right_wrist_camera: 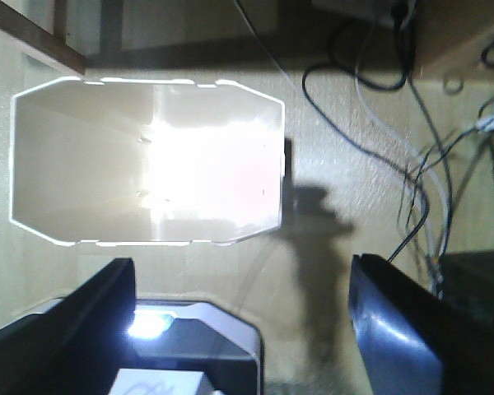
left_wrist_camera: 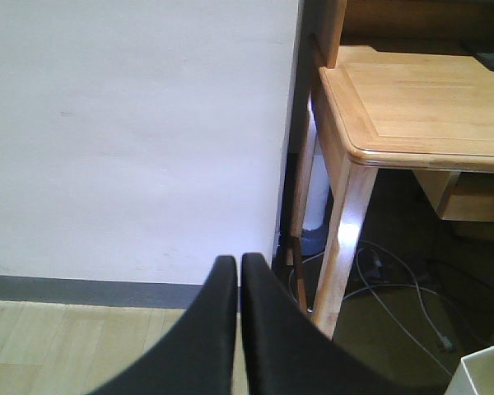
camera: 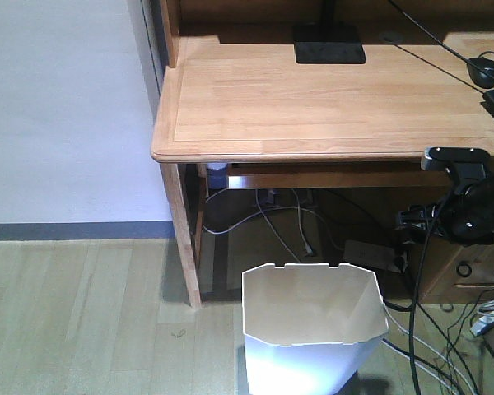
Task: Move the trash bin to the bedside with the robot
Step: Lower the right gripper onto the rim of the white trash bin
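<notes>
**Trash bin standing on the floor by the desk, right end effector spread above it**

The right end effector (right_wrist_camera: 243,267) is hanging released, its black fingers (right_wrist_camera: 395,329) spreading wide apart and facing straight down. The trash bin (right_wrist_camera: 82,164) is sitting just ahead of the fingertips, not between them. The left end effector (left_wrist_camera: 239,259) is showing clenched on nothing, pointing toward the white wall (left_wrist_camera: 132,123). In the front view the right arm (camera: 473,210) is hovering up and to the right of the bin.

The bin is standing upright on the pale wood floor (camera: 82,313), in front of the desk leg (camera: 181,239) and lower than the tabletop (camera: 313,99). It is showing thin white walls, an angular many-sided rim, a downward taper and a cream inside, with glare washing out its bottom. Cables (camera: 428,346) are trailing beside it.
</notes>
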